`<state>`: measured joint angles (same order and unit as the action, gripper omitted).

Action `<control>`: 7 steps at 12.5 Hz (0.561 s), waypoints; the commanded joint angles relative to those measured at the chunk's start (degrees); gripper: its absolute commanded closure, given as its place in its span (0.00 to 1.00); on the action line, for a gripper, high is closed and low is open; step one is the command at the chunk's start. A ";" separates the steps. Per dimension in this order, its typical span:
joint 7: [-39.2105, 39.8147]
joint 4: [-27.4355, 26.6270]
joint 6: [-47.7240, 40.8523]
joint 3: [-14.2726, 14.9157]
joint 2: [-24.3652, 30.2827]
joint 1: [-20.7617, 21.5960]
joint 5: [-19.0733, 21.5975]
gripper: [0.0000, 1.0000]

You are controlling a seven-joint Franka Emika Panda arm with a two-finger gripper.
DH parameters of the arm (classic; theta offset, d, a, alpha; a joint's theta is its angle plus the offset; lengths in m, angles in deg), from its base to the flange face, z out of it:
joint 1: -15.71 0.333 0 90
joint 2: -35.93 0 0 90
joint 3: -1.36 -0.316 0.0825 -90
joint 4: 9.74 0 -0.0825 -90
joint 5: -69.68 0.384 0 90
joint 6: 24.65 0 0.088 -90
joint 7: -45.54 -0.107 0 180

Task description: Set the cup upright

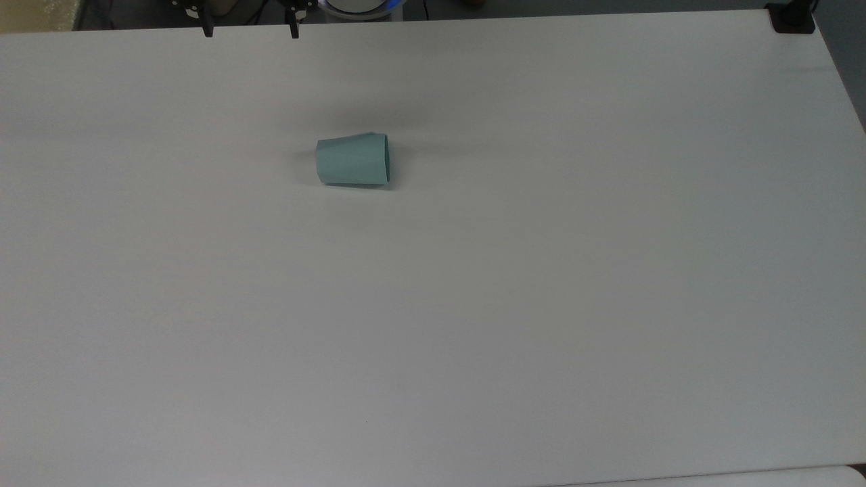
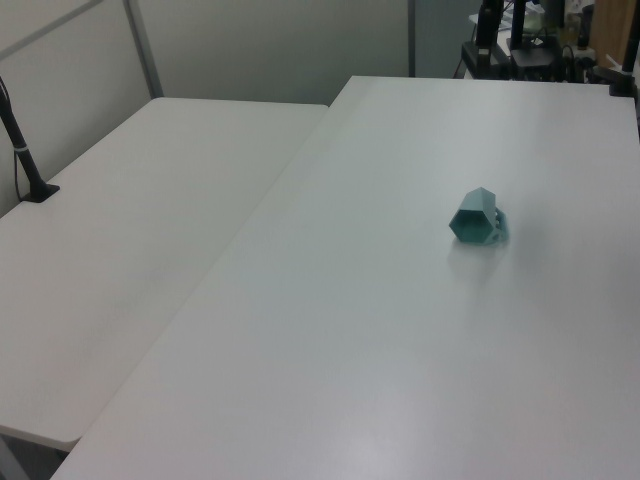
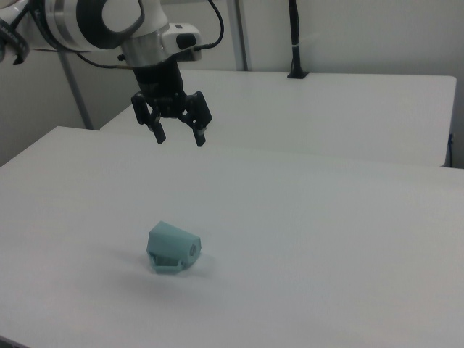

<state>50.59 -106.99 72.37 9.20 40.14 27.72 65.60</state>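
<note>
Pale teal cup (image 1: 352, 161); white table (image 1: 473, 304); black fingers (image 3: 159, 133).

- The cup (image 1: 352, 159) lies on its side on the desk (image 1: 473, 304), nearer the top view's far edge than its near edge, left of the middle.
- The gripper (image 3: 177, 134) hangs above the desk, well apart from the cup.
- A second desk (image 2: 120, 260) adjoins the left view's left edge.
</note>
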 commanded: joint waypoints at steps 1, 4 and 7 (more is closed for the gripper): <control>2.12 2.58 -6.45 4.42 1.15 -1.01 12.92 0.00; 2.25 2.51 -4.06 4.37 1.07 -0.41 11.03 0.00; 2.68 2.51 -3.07 4.28 0.89 -0.41 10.14 0.00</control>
<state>52.10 -104.83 68.43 13.59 40.93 26.96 75.90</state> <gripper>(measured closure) 0.000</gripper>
